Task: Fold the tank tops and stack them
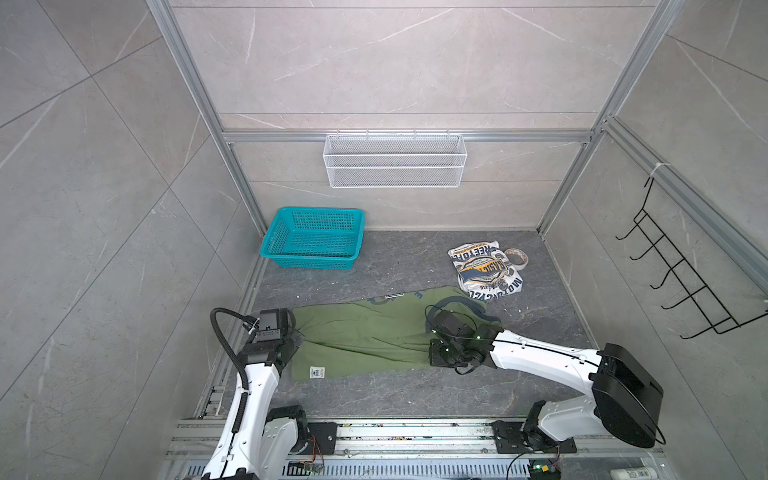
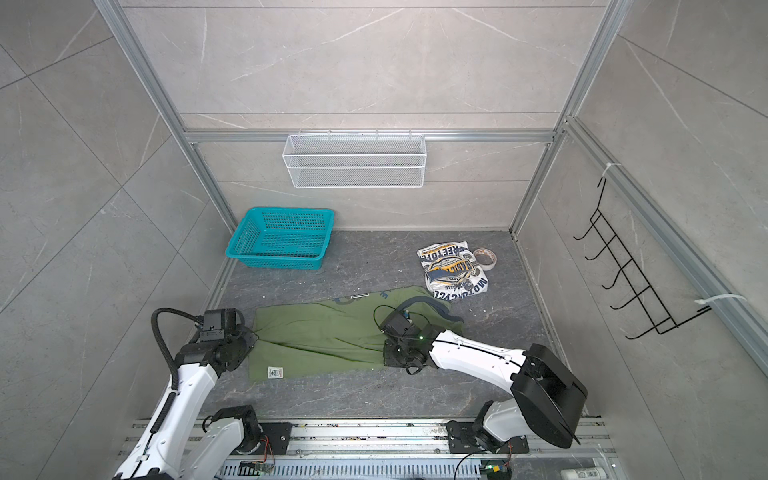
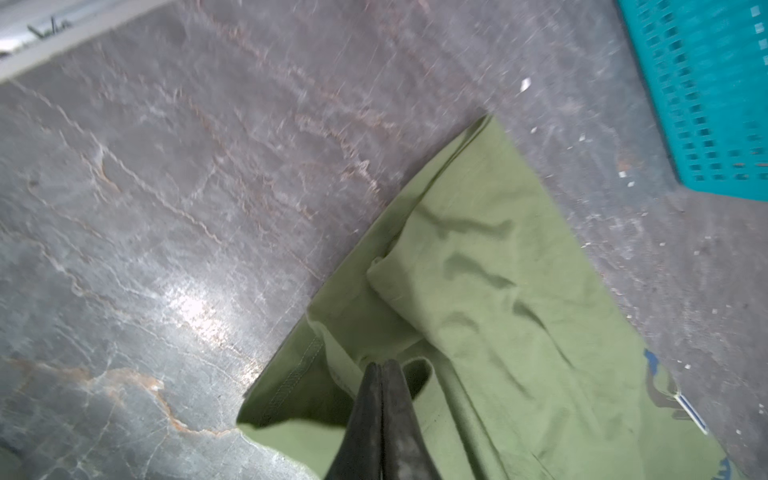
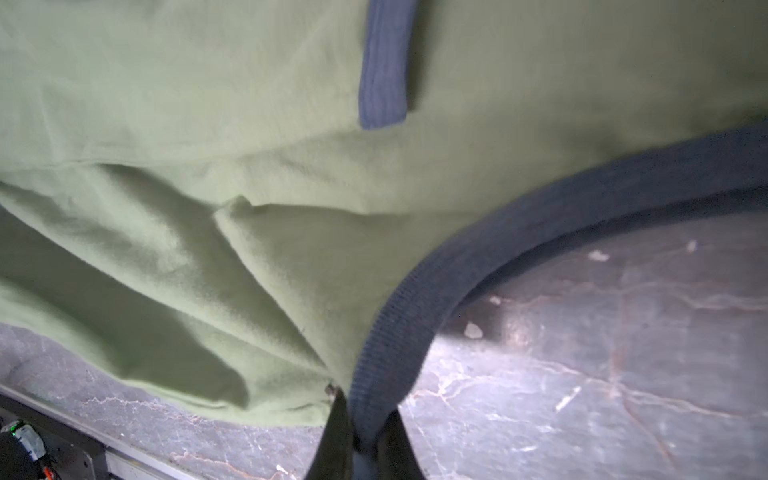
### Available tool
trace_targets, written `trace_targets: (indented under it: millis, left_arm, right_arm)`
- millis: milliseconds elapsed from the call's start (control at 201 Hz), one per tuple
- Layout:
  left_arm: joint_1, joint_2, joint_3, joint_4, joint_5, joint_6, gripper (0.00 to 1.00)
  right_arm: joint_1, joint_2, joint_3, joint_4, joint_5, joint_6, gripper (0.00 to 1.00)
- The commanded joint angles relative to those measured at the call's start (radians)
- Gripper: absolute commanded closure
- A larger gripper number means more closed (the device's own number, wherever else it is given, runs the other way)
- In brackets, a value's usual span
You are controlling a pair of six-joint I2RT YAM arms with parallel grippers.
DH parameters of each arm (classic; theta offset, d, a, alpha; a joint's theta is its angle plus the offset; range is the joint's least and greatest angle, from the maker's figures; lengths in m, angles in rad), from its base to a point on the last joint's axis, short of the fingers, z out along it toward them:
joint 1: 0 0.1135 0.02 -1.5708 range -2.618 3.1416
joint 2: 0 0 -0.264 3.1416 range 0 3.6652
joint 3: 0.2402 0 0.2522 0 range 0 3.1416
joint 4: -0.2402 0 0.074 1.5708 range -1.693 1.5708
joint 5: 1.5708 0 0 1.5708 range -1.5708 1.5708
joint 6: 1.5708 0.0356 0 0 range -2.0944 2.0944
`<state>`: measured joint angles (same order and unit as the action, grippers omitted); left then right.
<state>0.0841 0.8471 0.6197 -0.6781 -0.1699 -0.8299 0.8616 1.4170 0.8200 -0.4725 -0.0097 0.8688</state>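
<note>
- While your left claw [image 3: 381, 368] and right claw [image 4: 365, 415] each clamp one end of the olive green tank top [image 1: 365, 336], the shirt lies stretched lengthwise between them on the dark tabletop [image 1: 374, 395].
- Your left claw has its fingers pressed tight together on a pinch of cloth by the hem [image 3: 291, 382]. The fabric bunches into a small loop right at the tips, so I judge this a real grasp, thin as it is.
- Your right claw is clenched on the navy ribbed trim [image 4: 540, 220] of an armhole, with the band running between its two fingers.
- Gripping opposite ends looks deliberate to me. It lets you pull the creases between the claws flat and carry one long edge over for a lengthwise fold.
- Beyond your right claw lies the white tank top [image 1: 486, 270], folded into a small packet with its print facing up. It sits just beside the olive shirt's strap end, and I cannot tell whether they touch. It is the likely base for the stack.
- A roll of tape [image 1: 515, 258] sits against the far side of that packet, and it could snag the olive shirt when you set it on top.
- Far beyond your left claw, the teal basket [image 1: 311, 239] stands well apart from the cloth and blocks nothing.
</note>
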Motion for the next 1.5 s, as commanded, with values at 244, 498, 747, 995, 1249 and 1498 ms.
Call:
trace_targets:
  millis: [244,498,747,995,1249,1498]
  left_arm:
    - [0.026,0.137,0.113,0.118,-0.098,0.078,1.0]
    - [0.062,0.325,0.19,0.226,-0.125,0.099,1.0]
    - [0.078,0.601,0.322,0.243,-0.059,0.142,1.0]
    - [0.152,0.762,0.458,0.169,0.146,0.203,0.64]
    - [0.147,0.577,0.236,0.252,0.253,0.216,0.56]
    - [0.131,0.59,0.207,0.236,0.249,0.256,0.57]
  right_arm:
    - [-0.145,0.118,0.225,-0.041,-0.06,-0.139,1.0]
    - [-0.175,0.314,0.441,-0.094,-0.077,-0.202,1.0]
    - [-0.235,0.468,0.557,-0.114,-0.057,-0.238,0.94]
    - [-0.28,0.541,0.626,-0.149,-0.076,-0.291,0.59]
    - [-0.279,0.435,0.521,-0.113,-0.091,-0.315,0.5]
    - [-0.278,0.422,0.464,-0.077,-0.111,-0.3,0.5]
